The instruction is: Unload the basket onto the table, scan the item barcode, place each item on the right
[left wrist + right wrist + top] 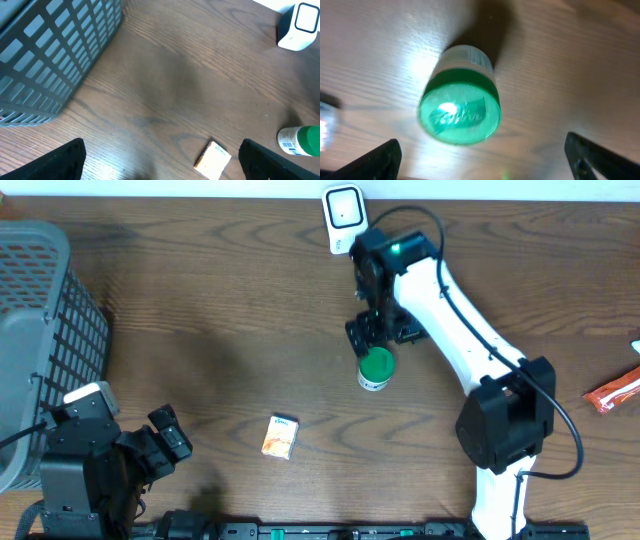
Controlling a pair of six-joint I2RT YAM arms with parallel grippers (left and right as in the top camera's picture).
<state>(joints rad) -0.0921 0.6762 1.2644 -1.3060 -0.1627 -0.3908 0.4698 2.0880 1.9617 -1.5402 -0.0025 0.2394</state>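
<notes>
A white tub with a green lid stands upright on the wooden table, in front of the white barcode scanner at the back edge. My right gripper hangs just over the tub, open. In the right wrist view the green lid lies ahead of the spread right gripper, touching neither finger. My left gripper rests open at the front left, holding nothing. From the left wrist, the tub and the scanner show at the right.
A small orange-and-white box lies flat near the front middle, also seen as the box between the left fingers' span. A grey mesh basket fills the far left. A red packet lies at the right edge.
</notes>
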